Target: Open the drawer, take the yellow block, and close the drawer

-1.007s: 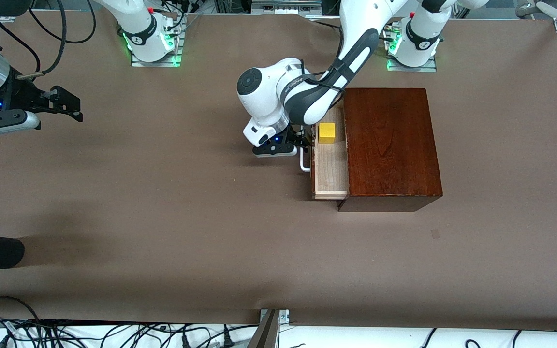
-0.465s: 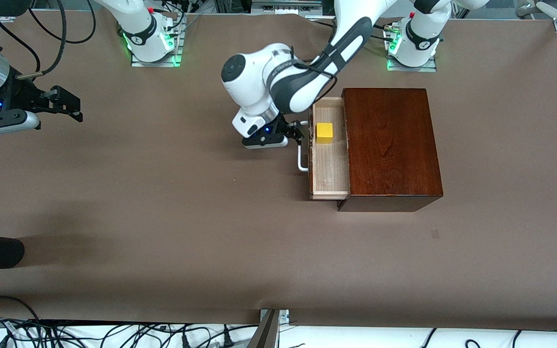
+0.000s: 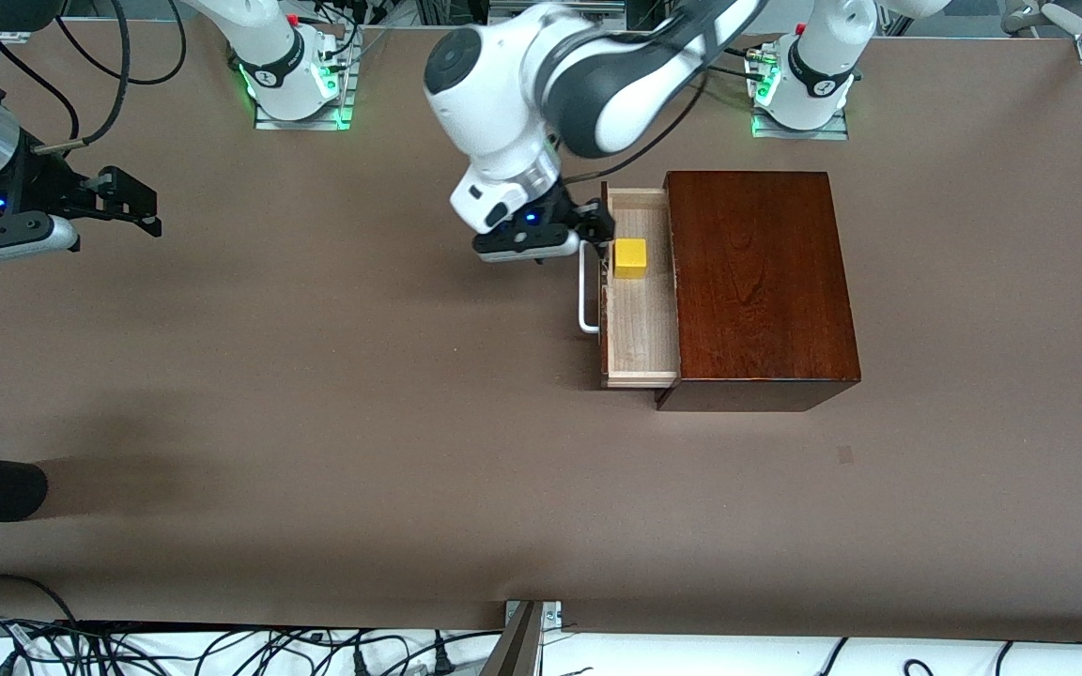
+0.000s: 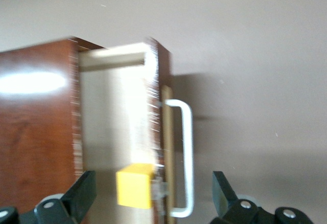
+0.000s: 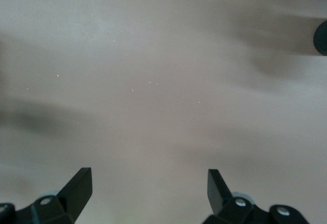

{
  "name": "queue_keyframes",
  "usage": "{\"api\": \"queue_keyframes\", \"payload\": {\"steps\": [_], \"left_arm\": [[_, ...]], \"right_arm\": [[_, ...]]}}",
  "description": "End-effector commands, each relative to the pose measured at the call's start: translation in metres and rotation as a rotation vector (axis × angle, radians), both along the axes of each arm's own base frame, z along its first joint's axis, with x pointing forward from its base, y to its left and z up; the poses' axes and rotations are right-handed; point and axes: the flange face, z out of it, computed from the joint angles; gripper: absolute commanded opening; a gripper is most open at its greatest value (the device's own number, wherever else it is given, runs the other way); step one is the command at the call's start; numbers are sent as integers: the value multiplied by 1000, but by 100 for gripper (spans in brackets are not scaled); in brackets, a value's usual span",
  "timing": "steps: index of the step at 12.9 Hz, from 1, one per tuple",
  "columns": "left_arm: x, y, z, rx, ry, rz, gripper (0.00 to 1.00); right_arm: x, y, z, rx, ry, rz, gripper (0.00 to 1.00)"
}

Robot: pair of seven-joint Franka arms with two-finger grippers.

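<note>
Drawer open, block inside, both tools released.

We see the drawer (image 3: 640,310) pulled out of the wooden box (image 3: 759,282) toward the right arm's end of the desk (image 3: 316,394), with the yellow block (image 3: 631,257) resting inside it near its front panel. Our left tool (image 3: 597,225) hangs over the white handle (image 3: 584,293) with fingers spread wide, gripping nothing. Our right tool (image 3: 132,207) waits, fingers parted, over bare desk at the right arm's end.
</note>
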Motion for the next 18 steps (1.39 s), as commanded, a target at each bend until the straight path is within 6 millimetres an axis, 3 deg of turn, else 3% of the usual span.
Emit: {"api": "queue_keyframes", "payload": {"steps": [1, 2, 4, 7, 8, 10, 12, 13, 14, 15, 16, 18], "left_arm": [[56, 113, 68, -97, 49, 170, 100], [75, 157, 85, -151, 72, 217, 100], [100, 229, 108, -246, 113, 239, 100], [132, 327, 117, -291, 145, 123, 100], [135, 357, 126, -308, 139, 115, 100], [141, 407, 131, -336, 147, 62, 100], [129, 434, 137, -339, 156, 4, 100], [118, 451, 140, -313, 153, 11, 100], [108, 459, 133, -291, 164, 3, 100], [100, 461, 133, -279, 140, -24, 100], [91, 461, 126, -280, 131, -33, 100], [61, 464, 130, -299, 100, -28, 100]], "right_arm": [[-5, 11, 8, -6, -2, 27, 100], [-6, 14, 9, -5, -3, 33, 100], [-8, 38, 12, -2, -9, 77, 100], [-15, 100, 5, -20, 0, 214, 100], [-17, 115, -9, -28, 48, 248, 100], [-35, 156, -14, -24, 94, 317, 100], [-56, 213, -11, -19, 59, 427, 100], [-58, 245, -34, -23, 75, 479, 100], [-66, 275, -44, -20, 76, 538, 100], [-79, 307, -43, -15, 48, 598, 100], [-90, 340, -55, -8, 35, 652, 100], [-118, 407, -67, 7, -18, 764, 100]]}}
